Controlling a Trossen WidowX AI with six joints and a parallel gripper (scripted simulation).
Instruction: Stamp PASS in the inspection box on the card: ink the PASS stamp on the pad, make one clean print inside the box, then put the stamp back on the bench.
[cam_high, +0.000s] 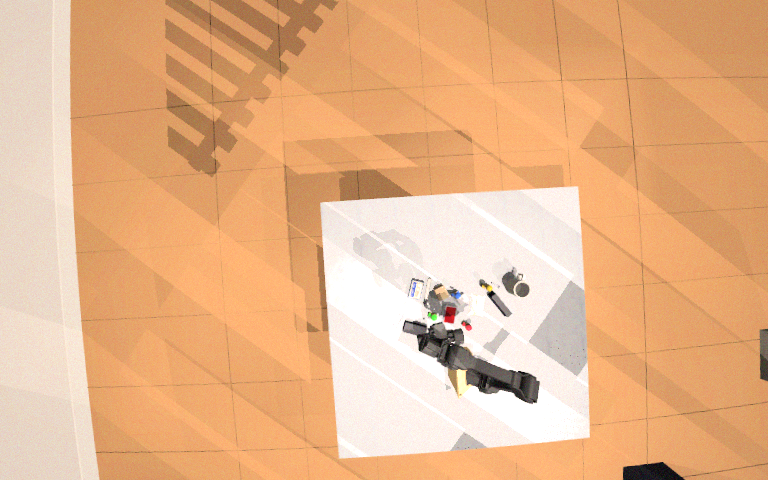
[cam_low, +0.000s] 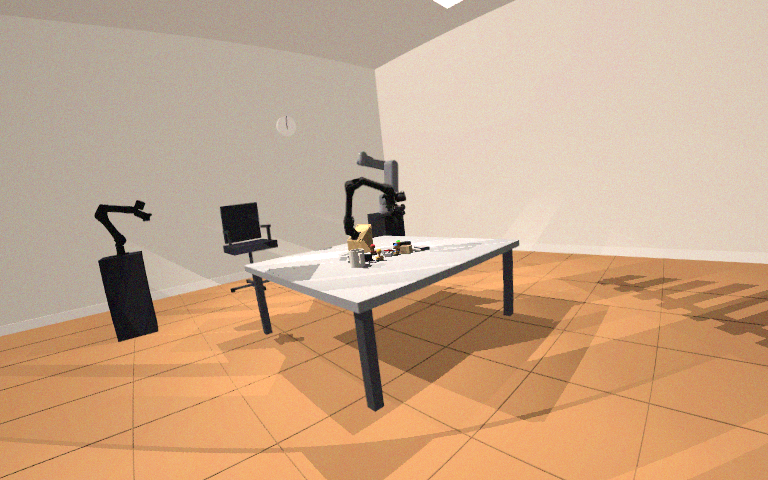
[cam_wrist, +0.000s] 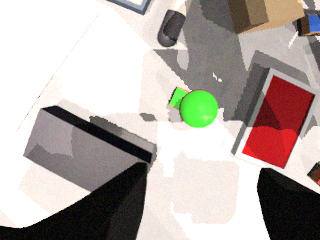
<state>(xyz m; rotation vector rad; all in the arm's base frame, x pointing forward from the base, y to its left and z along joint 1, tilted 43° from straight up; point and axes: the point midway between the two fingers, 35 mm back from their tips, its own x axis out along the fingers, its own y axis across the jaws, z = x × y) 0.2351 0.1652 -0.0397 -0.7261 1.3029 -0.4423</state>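
A stamp with a round green knob (cam_wrist: 199, 108) (cam_high: 432, 316) (cam_low: 398, 242) is on the bench; its lettering cannot be read. My gripper (cam_wrist: 203, 175) is partly open and empty, above the bench, with the green knob beyond the gap between its fingertips. The red ink pad (cam_wrist: 279, 121) (cam_high: 450, 314) in its grey case lies right of the green stamp. Other stamps have a blue knob (cam_high: 457, 294), a red knob (cam_high: 467, 326) and a yellow knob (cam_high: 488, 287). A pale patch right of the pad in the top view may be the card; its box cannot be made out.
A dark grey block (cam_wrist: 85, 150) (cam_high: 414, 327) lies close to the left finger. A tan block (cam_wrist: 267, 14) (cam_high: 441, 292) and a black-ended tool (cam_wrist: 172, 27) lie farther back. A mug (cam_high: 518, 286) (cam_low: 356, 258) and a long black object (cam_high: 499, 303) lie to the right.
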